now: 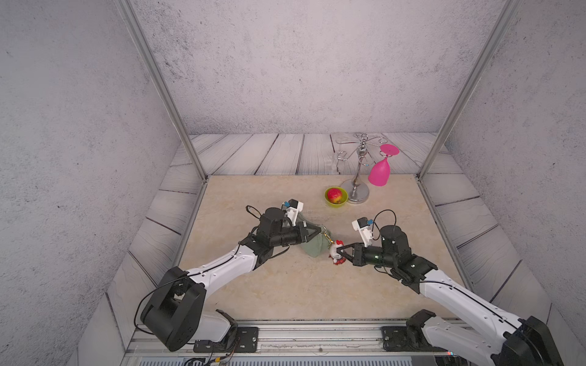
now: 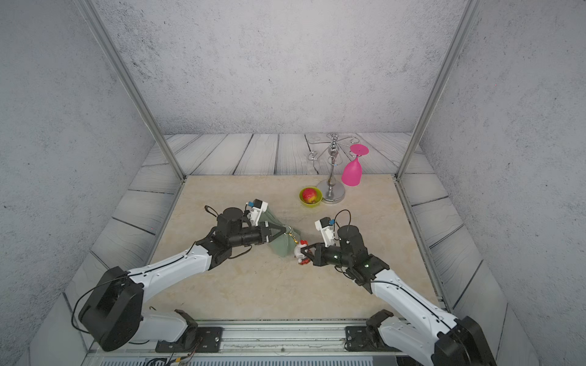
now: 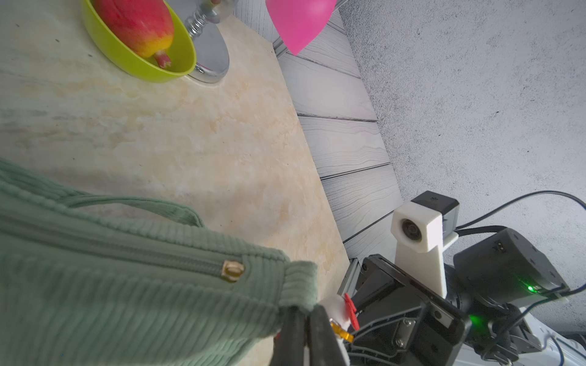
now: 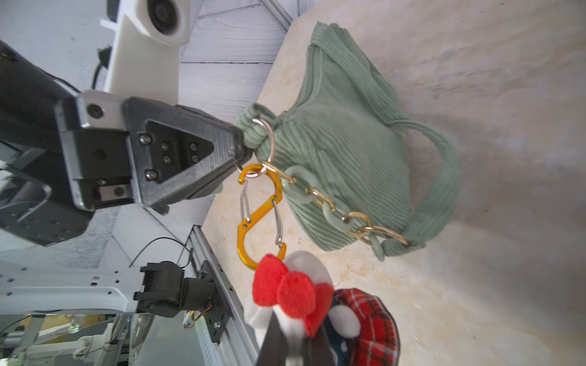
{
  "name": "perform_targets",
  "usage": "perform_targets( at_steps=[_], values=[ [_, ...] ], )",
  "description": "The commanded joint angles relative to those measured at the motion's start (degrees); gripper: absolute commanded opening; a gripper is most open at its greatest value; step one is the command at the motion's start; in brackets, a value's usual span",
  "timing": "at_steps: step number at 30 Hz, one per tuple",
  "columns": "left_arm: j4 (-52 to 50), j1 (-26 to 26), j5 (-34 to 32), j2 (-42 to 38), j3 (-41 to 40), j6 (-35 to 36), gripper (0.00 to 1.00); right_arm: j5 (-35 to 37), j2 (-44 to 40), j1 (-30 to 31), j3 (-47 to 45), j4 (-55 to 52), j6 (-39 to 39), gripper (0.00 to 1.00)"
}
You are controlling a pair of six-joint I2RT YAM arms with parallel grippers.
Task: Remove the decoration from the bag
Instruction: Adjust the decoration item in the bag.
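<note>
No readable text, label, brand, number or sign is showing in any of the views.

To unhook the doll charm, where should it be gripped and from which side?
Grip the doll charm by its plush head under the red bow, coming from the side away from the bag, where the right tool is shut on it. That probably leaves its gold clasp exposed.
</note>
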Motion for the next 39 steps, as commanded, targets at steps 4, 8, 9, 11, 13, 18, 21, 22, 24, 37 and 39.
perform_targets(
  at_steps=[4, 8, 9, 11, 13, 18, 21, 22, 24, 37, 39],
  values=[
    [5.24, 1.94, -4.72, 1.58, 0.94, -0.12, 0.0, 12.06, 0.75, 5.5, 3.45, -13.24, -3.35, 0.0],
    [7.8, 1.93, -4.51, 3.14, 1.25, -1.16, 0.0, 20.82, 3.81, 11.8, 5.56, -12.81, -2.26, 0.0],
    [8.56, 1.94, -4.35, 3.61, 1.35, -1.61, 0.0, 22.4, 4.6, 12.81, 5.69, -12.19, -1.75, 0.0],
    [10.44, 1.93, -3.73, 4.55, 1.43, -2.32, 0.0, 25.77, 6.7, 15.31, 6.12, -10.89, -1.0, 0.0],
    [12.47, 1.94, -3.04, 5.5, 1.56, -3.39, 0.0, 29.02, 8.93, 17.72, 6.66, -9.63, -0.73, 0.0],
    [17.95, 1.85, -0.93, 7.83, 1.61, -5.53, 0.0, 29.95, 15.64, 20.64, 8.12, -2.84, 0.13, 0.0],
    [20.89, 1.85, 0.38, 8.53, 1.28, -6.3, 0.0, 26.37, 18.1, 20.95, 9.23, 0.15, -1.44, 0.34],
    [21.34, 1.8, 0.79, 8.52, 1.26, -6.41, 0.0, 25.52, 18.14, 20.95, 9.24, 0.52, -2.14, 0.43],
    [21.54, 1.85, 1.26, 8.29, 1.12, -6.29, 0.0, 24.18, 16.8, 20.92, 8.73, 0.62, -4.14, 0.56],
    [19.32, 1.94, 6.04, 3.93, 2.21, -4.42, 0.0, 27.19, -13.27, 19.78, -1.32, -5.72, -13.15, 0.71],
    [19.18, 2.02, 6.64, 3.16, 2.25, -4.34, 0.0, 27.71, -15.77, 19.29, -1.5, -5.06, -13.7, 0.71]
  ],
)
